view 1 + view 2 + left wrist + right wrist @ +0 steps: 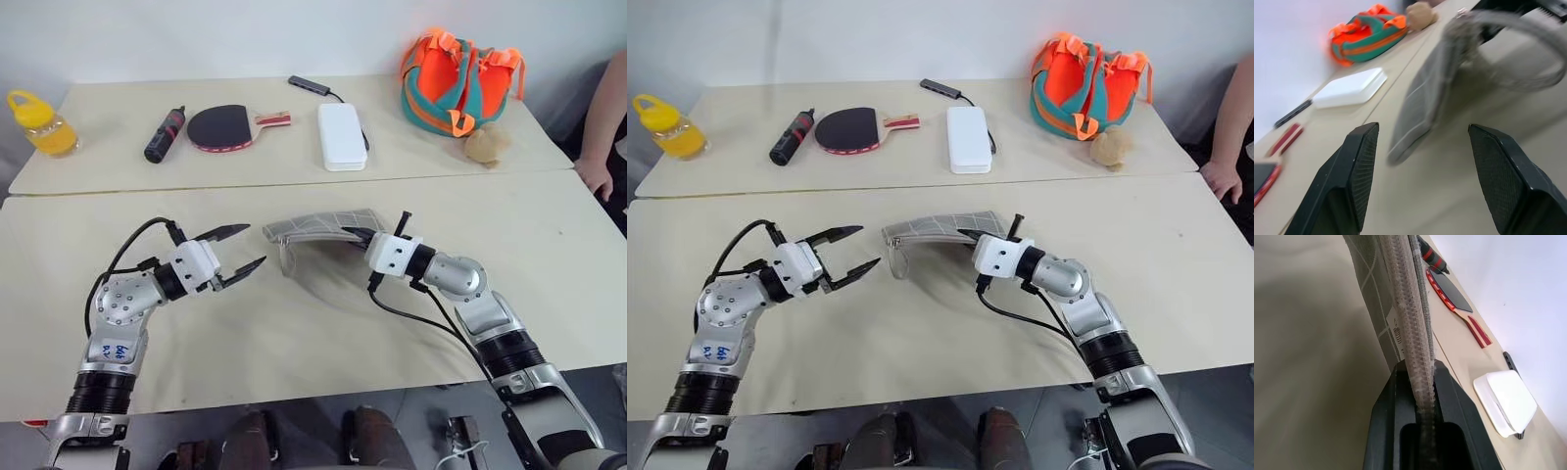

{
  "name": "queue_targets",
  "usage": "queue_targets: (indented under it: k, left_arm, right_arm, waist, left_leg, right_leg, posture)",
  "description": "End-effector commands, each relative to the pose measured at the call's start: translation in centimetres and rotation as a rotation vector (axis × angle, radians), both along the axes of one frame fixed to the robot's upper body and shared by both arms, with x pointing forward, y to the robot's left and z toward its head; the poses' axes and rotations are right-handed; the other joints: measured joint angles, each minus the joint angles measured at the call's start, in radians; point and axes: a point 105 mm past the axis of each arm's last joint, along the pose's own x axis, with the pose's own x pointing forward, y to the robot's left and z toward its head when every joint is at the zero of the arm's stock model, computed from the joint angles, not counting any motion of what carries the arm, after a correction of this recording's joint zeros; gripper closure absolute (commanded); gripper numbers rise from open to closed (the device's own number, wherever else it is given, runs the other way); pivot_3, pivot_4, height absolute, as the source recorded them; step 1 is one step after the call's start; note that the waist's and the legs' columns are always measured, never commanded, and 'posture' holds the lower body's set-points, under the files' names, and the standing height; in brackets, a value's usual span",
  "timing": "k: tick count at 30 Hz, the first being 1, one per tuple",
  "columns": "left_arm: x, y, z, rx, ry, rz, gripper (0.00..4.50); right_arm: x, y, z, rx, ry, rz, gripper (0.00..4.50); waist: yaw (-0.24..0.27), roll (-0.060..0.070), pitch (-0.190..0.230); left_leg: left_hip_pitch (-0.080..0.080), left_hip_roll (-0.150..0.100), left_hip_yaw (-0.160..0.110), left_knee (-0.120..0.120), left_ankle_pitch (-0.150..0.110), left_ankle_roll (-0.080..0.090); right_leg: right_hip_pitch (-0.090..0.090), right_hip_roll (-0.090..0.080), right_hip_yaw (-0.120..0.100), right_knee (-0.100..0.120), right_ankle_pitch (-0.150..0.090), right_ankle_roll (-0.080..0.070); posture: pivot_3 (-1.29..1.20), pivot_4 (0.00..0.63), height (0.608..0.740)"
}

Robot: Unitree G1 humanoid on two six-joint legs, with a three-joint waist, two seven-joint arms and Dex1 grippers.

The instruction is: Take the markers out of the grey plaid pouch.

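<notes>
The right gripper [364, 238] pinches the grey plaid pouch [318, 226] by one end, holding it off the table [294, 333]; its contents are hidden. The left gripper [238, 251], spread wide, faces the pouch's free end. A white case [341, 135] lies beyond.

above a beige tabletop [921, 333], the robot's right gripper [972, 238] clamps one end of a flat grey plaid fabric pouch [942, 228], lifted off the surface. the left gripper [854, 249] hangs just beside the pouch's free end, black fingers spread and empty. on the far table lie a white rectangular hard case [968, 138], a black-and-red table tennis paddle [857, 128], a black-and-red cylinder [791, 136], a yellow bottle [666, 126] and an orange-and-teal bag [1087, 84]. a person's hand [1220, 178] rests at the right edge.
</notes>
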Motion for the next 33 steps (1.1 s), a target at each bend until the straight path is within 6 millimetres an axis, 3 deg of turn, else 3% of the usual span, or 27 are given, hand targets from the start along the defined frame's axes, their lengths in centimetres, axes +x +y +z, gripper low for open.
queue_targets:
  k: [1, 14, 24, 30, 33]
  left_arm:
    - [-0.1, -0.6, 0.8, -0.003, -0.044, -0.032, 1.40]
    - [0.9, -1.8, 0.5, -0.010, -0.054, -0.046, 1.40]
    - [0.7, -1.8, -0.1, 0.013, -0.045, -0.046, 4.48]
    - [0.8, -1.6, 0.0, 0.025, -0.069, -0.030, 4.48]
    - [1.0, -1.5, 0.0, 0.058, -0.104, -0.005, 4.50]
  right_arm:
    - [-0.5, 0.4, 1.7, 0.041, -0.057, 0.030, 4.50]
    - [-1.0, 0.8, 1.6, 0.030, -0.056, 0.056, 4.50]
    - [-1.0, 0.8, 1.7, 0.032, -0.059, 0.054, 4.50]
    - [-0.6, 0.0, 1.6, 0.028, -0.046, 0.036, 4.50]
    - [-0.5, -0.5, 2.3, 0.074, -0.006, 0.040, 3.61]
  waist:
    - [0.000, 0.000, 0.000]
    - [-0.001, 0.000, 0.000]
    - [0.000, 0.000, 0.000]
    - [-0.001, 0.000, 0.000]
    - [-0.001, 0.000, 0.000]
  left_leg:
    - [0.000, 0.000, 0.000, 0.000, 0.000, 0.000]
    - [0.000, 0.000, 0.000, 0.000, 0.000, 0.000]
    - [0.000, 0.000, 0.000, 0.000, 0.000, 0.000]
    - [0.000, 0.000, 0.000, 0.000, 0.000, 0.000]
    - [0.000, 0.000, 0.000, 0.000, 0.000, 0.000]
  right_leg:
    - [0.000, 0.000, 0.000, 0.000, 0.000, 0.000]
    - [0.000, 0.000, 0.000, 0.001, 0.000, 0.000]
    - [0.000, 0.000, 0.000, 0.001, 0.000, 0.000]
    - [0.000, 0.000, 0.000, 0.001, 0.000, 0.000]
    - [0.000, 0.000, 0.000, 0.001, 0.000, 0.000]
  posture:
    - [0.00, 0.150, 0.740]
    - [0.00, 0.150, 0.740]
    - [0.00, 0.150, 0.740]
    - [0.00, 0.150, 0.740]
    - [0.00, 0.150, 0.740]
